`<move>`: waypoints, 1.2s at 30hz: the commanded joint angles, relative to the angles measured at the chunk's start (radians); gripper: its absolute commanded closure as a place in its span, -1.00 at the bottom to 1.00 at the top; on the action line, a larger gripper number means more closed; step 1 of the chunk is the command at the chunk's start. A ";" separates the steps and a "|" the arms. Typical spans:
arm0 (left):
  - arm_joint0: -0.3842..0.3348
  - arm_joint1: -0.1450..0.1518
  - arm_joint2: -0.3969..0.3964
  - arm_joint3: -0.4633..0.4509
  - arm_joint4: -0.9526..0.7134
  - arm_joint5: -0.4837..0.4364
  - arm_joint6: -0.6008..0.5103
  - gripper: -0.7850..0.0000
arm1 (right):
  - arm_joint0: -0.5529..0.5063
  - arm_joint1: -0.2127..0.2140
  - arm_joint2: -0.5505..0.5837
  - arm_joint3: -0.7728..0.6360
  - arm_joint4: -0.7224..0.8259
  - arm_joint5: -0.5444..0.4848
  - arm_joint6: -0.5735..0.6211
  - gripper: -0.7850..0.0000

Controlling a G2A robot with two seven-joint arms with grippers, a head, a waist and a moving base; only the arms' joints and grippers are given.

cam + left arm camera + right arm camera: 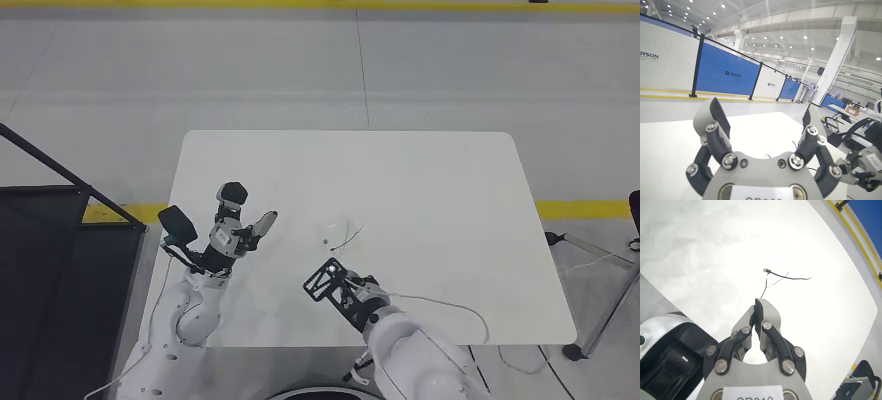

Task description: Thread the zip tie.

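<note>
Currently the zip tie is above the table near the right gripper, roughly mid-table on the robot's side, between the two arms.

Right wrist view detail:
- The black head has a small white bit touching it.
- One thin black tail runs from the head toward the table's rounded corner, slightly wavy and held up above the surface.
- A second black strand leaves the head and runs toward the right gripper.
- A pale strand crosses under the black tail. Can't tell if it's another tie or a shadow.
- Can't tell whether the tie is threaded through its head.

Right gripper: the pads are pressed together with no gap between them. The black strand's end meets the fingertips in the wrist view, but I can't tell if it's actually pinched or just lying behind the tip. From the top view this gripper sits near the tie, on the robot's side of it, well above the table.

Left gripper: the fingers are spread wide with nothing between them. It is raised above the table and angled up, pointing at the far side of the hall rather than at the work. In the top view it sits near the table's left part, well apart from the tie.
</note>
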 commanded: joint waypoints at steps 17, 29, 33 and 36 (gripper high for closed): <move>0.000 0.000 0.000 0.000 0.000 0.000 0.000 -1.00 | 0.291 -0.128 -0.126 0.346 0.045 0.116 0.164 1.00; 0.000 0.000 0.000 0.000 0.000 0.000 0.000 -1.00 | 0.318 -0.171 -0.146 0.419 0.039 0.096 0.194 0.95; 0.000 0.000 0.000 0.000 0.000 0.000 0.000 -1.00 | 0.321 -0.183 -0.149 0.435 0.025 0.090 0.203 0.68; 0.000 0.000 0.000 0.000 0.000 0.000 0.000 -1.00 | 0.320 -0.190 -0.146 0.438 0.015 0.089 0.203 0.70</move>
